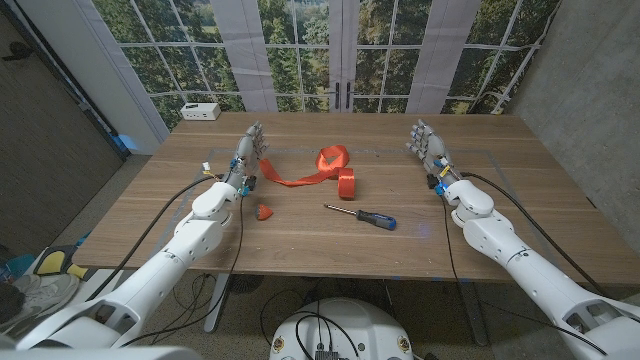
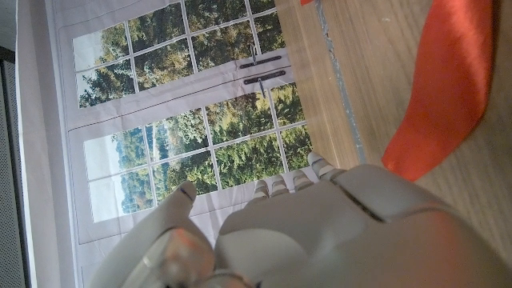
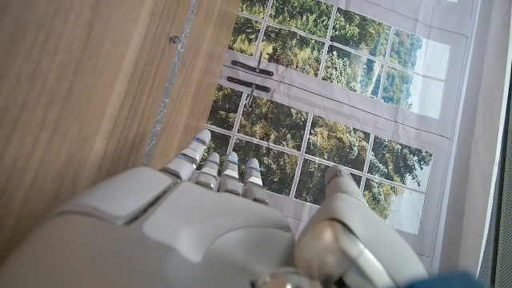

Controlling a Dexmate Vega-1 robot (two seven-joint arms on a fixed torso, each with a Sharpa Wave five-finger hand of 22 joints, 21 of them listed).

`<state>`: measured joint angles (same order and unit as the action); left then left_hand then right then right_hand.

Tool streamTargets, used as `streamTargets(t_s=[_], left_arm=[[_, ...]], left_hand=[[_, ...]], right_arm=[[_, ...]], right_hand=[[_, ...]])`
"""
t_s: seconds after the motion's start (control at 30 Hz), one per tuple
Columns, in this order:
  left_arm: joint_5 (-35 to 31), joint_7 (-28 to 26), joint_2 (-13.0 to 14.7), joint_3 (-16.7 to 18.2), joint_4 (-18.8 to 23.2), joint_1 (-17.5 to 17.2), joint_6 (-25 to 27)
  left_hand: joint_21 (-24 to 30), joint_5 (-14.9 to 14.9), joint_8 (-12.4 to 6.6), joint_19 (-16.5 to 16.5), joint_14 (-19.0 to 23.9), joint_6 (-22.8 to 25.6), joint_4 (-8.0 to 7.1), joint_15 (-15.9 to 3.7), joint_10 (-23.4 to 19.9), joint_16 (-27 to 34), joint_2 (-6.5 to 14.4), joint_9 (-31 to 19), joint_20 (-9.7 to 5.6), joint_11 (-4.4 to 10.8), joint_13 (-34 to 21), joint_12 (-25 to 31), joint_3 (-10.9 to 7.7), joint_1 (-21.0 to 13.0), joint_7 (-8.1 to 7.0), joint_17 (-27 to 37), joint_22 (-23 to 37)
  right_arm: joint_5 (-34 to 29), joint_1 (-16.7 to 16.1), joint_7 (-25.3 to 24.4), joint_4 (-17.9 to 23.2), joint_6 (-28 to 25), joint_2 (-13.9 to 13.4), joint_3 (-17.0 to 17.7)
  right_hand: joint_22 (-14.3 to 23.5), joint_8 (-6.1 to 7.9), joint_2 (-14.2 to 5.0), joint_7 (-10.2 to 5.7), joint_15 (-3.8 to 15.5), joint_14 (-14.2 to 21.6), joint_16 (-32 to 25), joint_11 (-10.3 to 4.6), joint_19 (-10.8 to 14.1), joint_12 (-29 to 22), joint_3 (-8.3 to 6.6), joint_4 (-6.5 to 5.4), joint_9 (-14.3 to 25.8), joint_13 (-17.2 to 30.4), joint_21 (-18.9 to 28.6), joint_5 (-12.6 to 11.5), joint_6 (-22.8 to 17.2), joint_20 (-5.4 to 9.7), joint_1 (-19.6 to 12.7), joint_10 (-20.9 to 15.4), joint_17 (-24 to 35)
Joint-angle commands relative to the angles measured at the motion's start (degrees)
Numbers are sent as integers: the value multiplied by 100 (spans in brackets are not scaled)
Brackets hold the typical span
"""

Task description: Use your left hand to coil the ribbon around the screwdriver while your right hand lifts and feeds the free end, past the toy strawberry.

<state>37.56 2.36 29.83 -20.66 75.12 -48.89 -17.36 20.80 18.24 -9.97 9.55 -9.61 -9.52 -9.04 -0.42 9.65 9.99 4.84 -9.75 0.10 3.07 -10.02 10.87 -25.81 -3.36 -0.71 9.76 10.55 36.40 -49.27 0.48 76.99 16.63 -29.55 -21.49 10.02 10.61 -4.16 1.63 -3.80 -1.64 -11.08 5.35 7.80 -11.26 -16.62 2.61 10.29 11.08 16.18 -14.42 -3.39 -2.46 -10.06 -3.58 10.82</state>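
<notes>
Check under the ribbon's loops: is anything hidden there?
The orange ribbon lies looped on the wooden table. Inside its loops, bare wood shows. Whatever the folded end covers cannot be seen.

Wooden worktop (image 1: 300,245), plank grain, rectangular, pale tape lines marking a zone on it. Behind its far edge: backdrop wall (image 1: 330,40) printed with white-framed paned windows and a double door with dark handles, green trees showing through the panes. Same print shows in both wrist views. Small white box (image 1: 201,111) at the far left corner of the worktop. Dark grey panel (image 1: 45,150) off the left edge, grey textured wall (image 1: 590,90) off the right edge. Floor grey. Light even and diffuse, no hard shadows.
</notes>
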Motion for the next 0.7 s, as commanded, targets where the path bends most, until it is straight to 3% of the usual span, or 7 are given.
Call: streamTargets(t_s=[0.03, 0.23, 0.4, 0.5, 0.57, 0.7], left_arm=[[-2, 70, 22, 17, -16, 11, -87], [-50, 62, -43, -49, -76, 119, -48], [-112, 16, -69, -112, -69, 209, 49], [-156, -52, -85, -142, -22, 225, 94], [-173, -68, -105, -166, -26, 246, 119], [-162, -31, -108, -233, 16, 297, 281]], left_hand=[[36, 29, -41, 394, -1177, -1128, -4, -6, 1243, 40, 369, -13, -6, 14, -31, 34, -41, -6, 0, 22, 22], [30, 29, -44, 388, -1165, -1119, -1, 1, 1225, 44, 365, -13, -3, 6, -31, 41, -39, -8, -3, 21, 22], [29, 29, -67, 365, -1136, -1051, 3, 16, 1194, 52, 359, -13, 17, -4, -31, 51, -37, -11, 4, 20, 22], [28, 29, -73, 353, -1112, -1029, 5, 28, 1175, 59, 356, -13, 29, -11, -31, 57, -36, -13, 0, 20, 22], [30, 29, -81, 334, -1080, -999, 8, 40, 1132, 68, 353, -14, 45, -31, -31, 72, -35, -15, 0, 19, 22], [39, 29, -102, 273, -987, -912, 17, 75, 1029, 91, 343, -15, 75, -40, -31, 105, -33, -23, -7, 17, 19]], right_arm=[[-72, -23, -30, 101, 32, -25, -12], [-103, -3, 84, 42, 63, -114, -9], [-131, -89, 103, 240, -26, -288, 14], [-281, -137, 43, 412, -82, -452, 10], [-436, -170, -40, 522, -98, -551, -4], [-576, -246, -61, 792, -284, -793, -18]], right_hand=[[12, 31, 13, -2, -40, 4, -22, 40, 48, -31, -32, 5, 26, 13, 13, -22, -59, -4, -42, 14, 18], [12, 32, 20, -5, -54, 9, -23, 46, 57, -35, -30, 14, 26, 13, 6, -20, -61, -2, -45, 2, 17], [11, 39, 28, 3, -82, 53, -36, 58, 87, -47, -34, 43, 26, 13, 1, -19, -79, -34, -71, -34, 11], [12, 61, 19, -3, -215, 272, -97, 54, 176, -71, -79, 156, 25, 12, -17, -20, -144, -269, -202, -128, -2], [15, 72, 15, -12, -285, 408, -130, 129, 220, -107, -109, 229, 26, 15, -33, -12, -191, -324, -286, -256, -4], [22, 143, -6, -26, -300, 660, -191, 134, 313, -141, -162, 342, 30, 20, -46, 15, -431, -395, -422, -410, 2]])
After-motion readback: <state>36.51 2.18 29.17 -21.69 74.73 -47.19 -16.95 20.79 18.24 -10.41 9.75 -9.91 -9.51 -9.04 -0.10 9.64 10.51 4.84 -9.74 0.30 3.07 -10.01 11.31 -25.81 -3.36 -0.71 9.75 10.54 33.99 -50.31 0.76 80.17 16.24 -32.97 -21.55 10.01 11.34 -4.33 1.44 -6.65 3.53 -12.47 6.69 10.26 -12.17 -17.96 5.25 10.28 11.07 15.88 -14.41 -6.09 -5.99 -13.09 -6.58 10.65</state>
